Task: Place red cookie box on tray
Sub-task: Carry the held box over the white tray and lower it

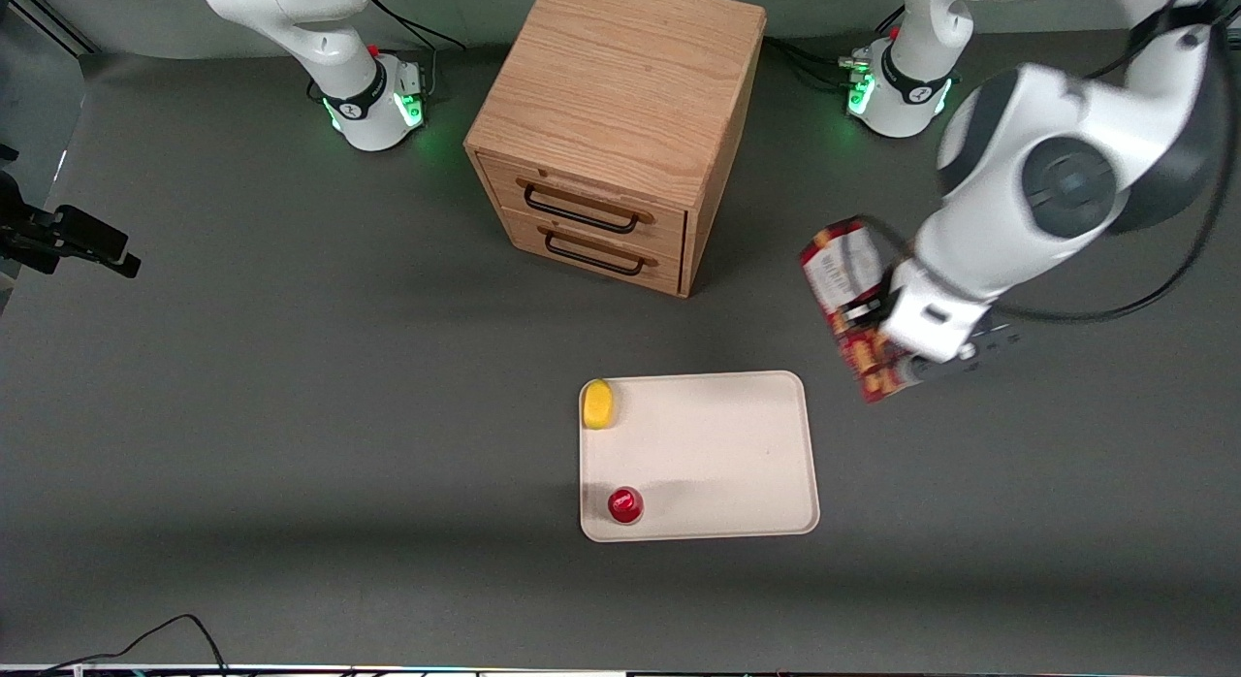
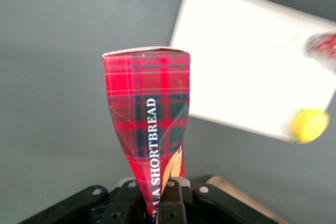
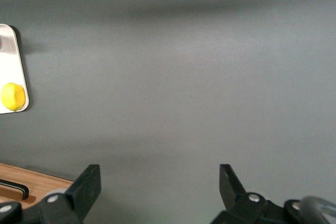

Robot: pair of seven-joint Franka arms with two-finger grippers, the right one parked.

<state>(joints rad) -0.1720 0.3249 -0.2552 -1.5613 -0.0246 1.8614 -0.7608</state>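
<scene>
Your red cookie box hangs clamped in the gripper, its fingers pinching the middle, above the grey surface just off the tray toward the working arm's end. On the tray, a yellow object and red-capped object hug the edge toward the parked arm.

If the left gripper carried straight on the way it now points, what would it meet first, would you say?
Most likely bare table. The left gripper, shut on the red cookie box, points at grey surface just beside the tray, so the box would touch down first; depth is unclear.
</scene>
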